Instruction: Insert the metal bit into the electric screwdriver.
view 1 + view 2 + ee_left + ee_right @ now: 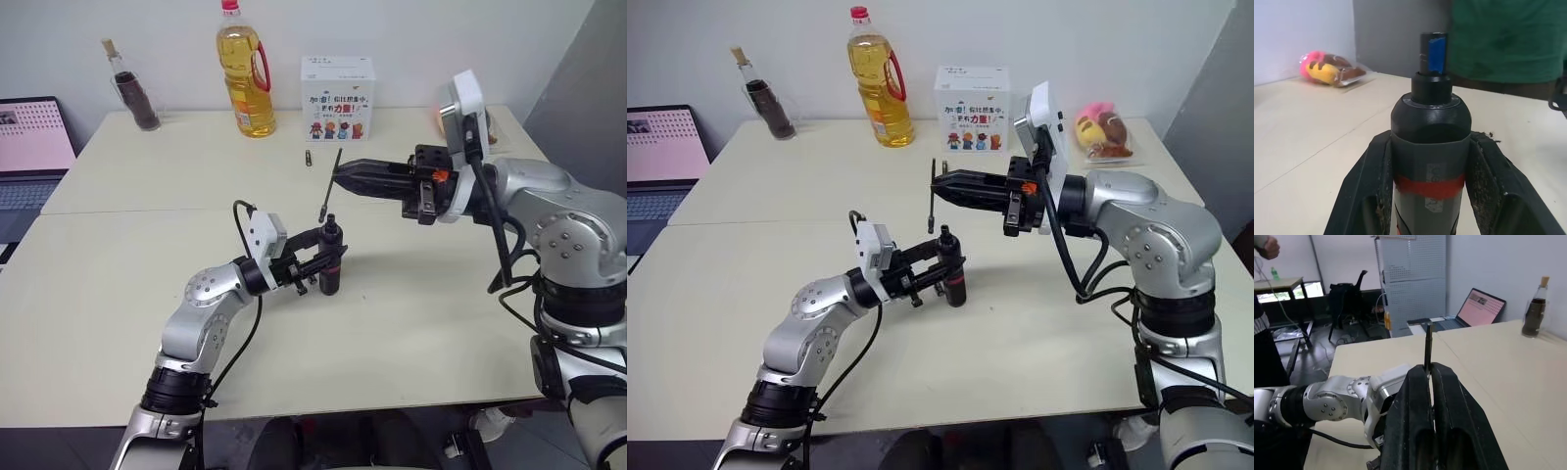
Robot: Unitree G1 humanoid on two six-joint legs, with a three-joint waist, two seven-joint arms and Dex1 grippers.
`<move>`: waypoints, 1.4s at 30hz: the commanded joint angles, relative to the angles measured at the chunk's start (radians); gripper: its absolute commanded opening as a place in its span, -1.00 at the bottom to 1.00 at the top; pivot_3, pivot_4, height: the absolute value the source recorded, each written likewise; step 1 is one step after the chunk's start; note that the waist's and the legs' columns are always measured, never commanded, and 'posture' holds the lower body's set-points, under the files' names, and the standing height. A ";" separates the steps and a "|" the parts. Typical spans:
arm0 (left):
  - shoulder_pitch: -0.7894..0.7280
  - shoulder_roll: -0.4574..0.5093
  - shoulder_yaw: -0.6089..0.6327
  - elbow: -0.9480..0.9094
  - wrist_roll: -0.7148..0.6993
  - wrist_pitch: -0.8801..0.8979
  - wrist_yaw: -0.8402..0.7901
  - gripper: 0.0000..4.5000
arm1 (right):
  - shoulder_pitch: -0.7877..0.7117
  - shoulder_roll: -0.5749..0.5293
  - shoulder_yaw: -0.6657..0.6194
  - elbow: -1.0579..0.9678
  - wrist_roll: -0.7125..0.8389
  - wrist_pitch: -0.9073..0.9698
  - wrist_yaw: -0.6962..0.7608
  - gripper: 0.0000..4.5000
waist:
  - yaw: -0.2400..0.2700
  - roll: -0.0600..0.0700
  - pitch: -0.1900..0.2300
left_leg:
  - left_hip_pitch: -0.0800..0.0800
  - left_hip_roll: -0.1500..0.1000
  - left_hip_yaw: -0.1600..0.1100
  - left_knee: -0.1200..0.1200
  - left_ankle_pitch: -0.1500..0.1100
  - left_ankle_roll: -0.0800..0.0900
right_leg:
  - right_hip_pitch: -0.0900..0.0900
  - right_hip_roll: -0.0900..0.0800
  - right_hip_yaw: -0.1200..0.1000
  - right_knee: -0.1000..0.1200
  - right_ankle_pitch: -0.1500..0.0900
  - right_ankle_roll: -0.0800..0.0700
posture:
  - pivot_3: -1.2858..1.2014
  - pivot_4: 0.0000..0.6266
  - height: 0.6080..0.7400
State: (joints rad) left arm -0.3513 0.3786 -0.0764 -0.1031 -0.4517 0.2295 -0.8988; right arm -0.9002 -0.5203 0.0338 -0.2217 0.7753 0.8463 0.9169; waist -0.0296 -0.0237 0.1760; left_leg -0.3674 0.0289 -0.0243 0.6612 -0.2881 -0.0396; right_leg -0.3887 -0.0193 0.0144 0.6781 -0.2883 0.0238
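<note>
Left eye view, left gripper: clamps the electric screwdriver upright, nose up.
Metal bit: above the nose, near vertical, slightly tilted, tip just short of it.
Right gripper: pinches the bit's upper part.

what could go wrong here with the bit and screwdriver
The metal bit hangs tilted from the right hand, with its lower end beside and above the nose of the electric screwdriver, so it may miss the opening. Pinched near its top, it could pivot or slip on contact. A push could also tip the screwdriver in the left hand.
</note>
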 commanded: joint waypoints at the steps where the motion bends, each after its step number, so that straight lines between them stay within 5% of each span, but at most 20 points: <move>1: 0.004 0.024 -0.023 0.016 -0.002 0.001 -0.070 -0.27 | -0.053 -0.019 0.018 0.065 -0.046 -0.091 0.104 -0.99 | 0.000 0.000 0.000 | 0.000 0.000 0.000 0.000 0.000 0.000 | 0.000 0.000 0.000 0.000 0.000 0.000 | 0.03 -0.52 1.00; 14: 0.039 0.028 -0.014 0.013 0.009 -0.028 -0.080 -0.27 | -0.116 -0.072 0.001 0.181 -0.056 -0.052 0.219 -0.99 | 0.001 0.000 0.000 | -0.002 0.002 0.000 0.000 -0.002 0.003 | -0.001 -0.002 0.000 -0.003 0.000 0.000 | 0.03 -0.52 1.00; 42: 0.040 0.020 -0.025 0.008 0.009 -0.019 -0.070 -0.27 | -0.151 -0.020 -0.006 0.172 -0.024 0.001 0.199 -0.99 | 0.000 0.000 0.000 | -0.002 0.002 0.000 0.000 -0.002 0.004 | -0.001 -0.002 0.000 -0.004 0.000 0.000 | 0.03 -0.52 1.00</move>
State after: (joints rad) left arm -0.3360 0.3944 -0.0737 -0.0916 -0.4532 0.1844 -0.9617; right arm -1.0221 -0.5413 0.0413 -0.0382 0.7541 0.8678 1.1107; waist -0.0292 -0.0234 0.1763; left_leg -0.3693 0.0311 -0.0247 0.6607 -0.2902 -0.0360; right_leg -0.3892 -0.0216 0.0146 0.6744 -0.2883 0.0238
